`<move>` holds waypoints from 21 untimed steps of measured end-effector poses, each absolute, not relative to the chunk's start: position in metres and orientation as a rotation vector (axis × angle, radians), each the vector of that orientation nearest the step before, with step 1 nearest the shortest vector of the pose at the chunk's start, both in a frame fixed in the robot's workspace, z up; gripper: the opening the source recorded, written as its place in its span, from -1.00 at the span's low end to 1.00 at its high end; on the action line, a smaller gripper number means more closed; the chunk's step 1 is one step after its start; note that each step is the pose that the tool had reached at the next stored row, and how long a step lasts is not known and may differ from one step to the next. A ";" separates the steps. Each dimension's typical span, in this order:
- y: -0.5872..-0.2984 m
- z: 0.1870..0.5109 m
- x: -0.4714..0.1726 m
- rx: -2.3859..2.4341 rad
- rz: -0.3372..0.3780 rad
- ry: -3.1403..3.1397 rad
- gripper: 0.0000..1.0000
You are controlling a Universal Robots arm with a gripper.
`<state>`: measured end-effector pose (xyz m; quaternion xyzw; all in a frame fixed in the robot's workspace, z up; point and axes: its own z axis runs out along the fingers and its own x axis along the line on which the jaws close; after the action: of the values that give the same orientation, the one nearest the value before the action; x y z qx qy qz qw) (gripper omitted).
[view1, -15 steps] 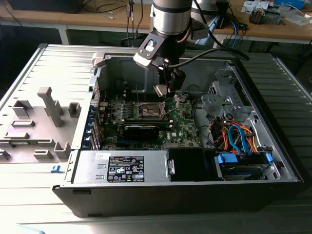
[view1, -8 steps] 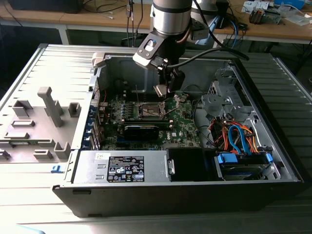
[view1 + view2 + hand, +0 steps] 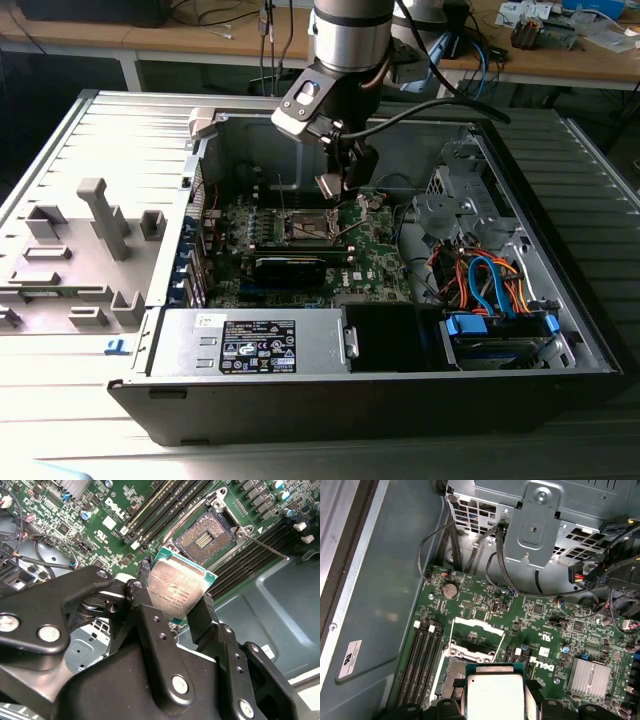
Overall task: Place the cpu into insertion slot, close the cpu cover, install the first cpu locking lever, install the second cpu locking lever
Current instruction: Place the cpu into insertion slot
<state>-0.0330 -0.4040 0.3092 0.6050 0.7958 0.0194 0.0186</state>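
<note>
1. The open computer case [image 3: 400,395] lies on its side, with the insertion slot [image 3: 305,228] near the middle of its floor.
2. The grey power supply box [image 3: 250,342] sits well apart from the slot, against the case wall nearest the exterior view.
3. The green circuit board [image 3: 485,605] surrounds the slot on every side.
4. The arm [image 3: 348,35] reaches down from high above the slot.
5. The gripper [image 3: 176,592] hangs just above the slot. Its two black fingers [image 3: 207,612] are drawn in part-way and pinch opposite edges of the cpu [image 3: 180,587].
6. The cpu cover [image 3: 476,639] seems to stand raised at one edge of the slot, though the angle is poor.
7. The slot's dark contact field lies bare.
8. The cpu is tilted with its silvery top showing, near the slot but clear of it.
9. A thin wire lever [image 3: 267,547] juts away from the slot's corner.
</note>
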 end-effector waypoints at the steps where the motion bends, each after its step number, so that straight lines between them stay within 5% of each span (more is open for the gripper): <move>1: -0.404 0.309 -0.033 1.881 0.060 2.469 0.09; 21: -0.404 0.308 -0.033 1.956 0.059 2.409 0.09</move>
<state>-0.0330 -0.4040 0.3080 0.6301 0.7761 0.0189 0.0192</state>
